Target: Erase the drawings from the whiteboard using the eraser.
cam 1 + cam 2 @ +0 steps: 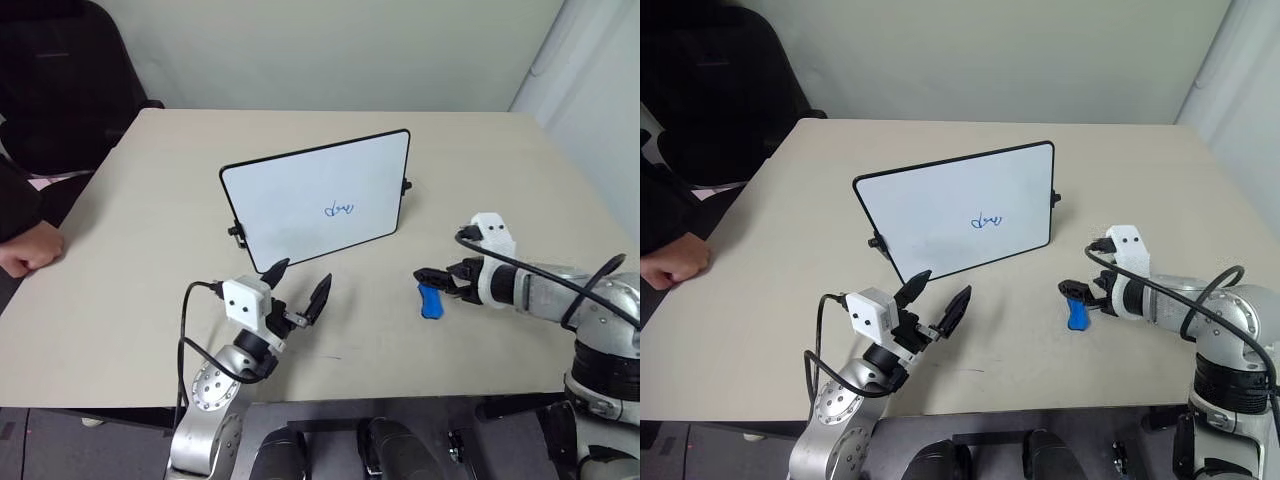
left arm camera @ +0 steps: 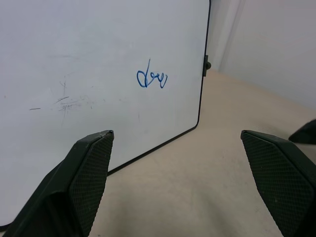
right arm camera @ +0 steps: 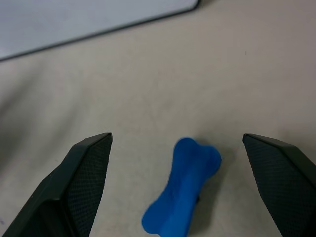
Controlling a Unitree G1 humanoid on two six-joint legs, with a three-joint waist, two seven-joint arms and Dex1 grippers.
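My left gripper [image 1: 298, 290] hovers low centre of the head view, jaws spread on nothing. At lower right, my right gripper [image 3: 177, 190] has its jaws spread astride the eraser [image 3: 181, 191] lying on the counter [image 1: 150, 260]; I'd sink lower and pinch its narrow waist squarely. The wrist view reveals that bone shape. Farther, the whiteboard [image 1: 300, 180] stands mid-frame, the drawings [image 1: 339, 208] unerased.
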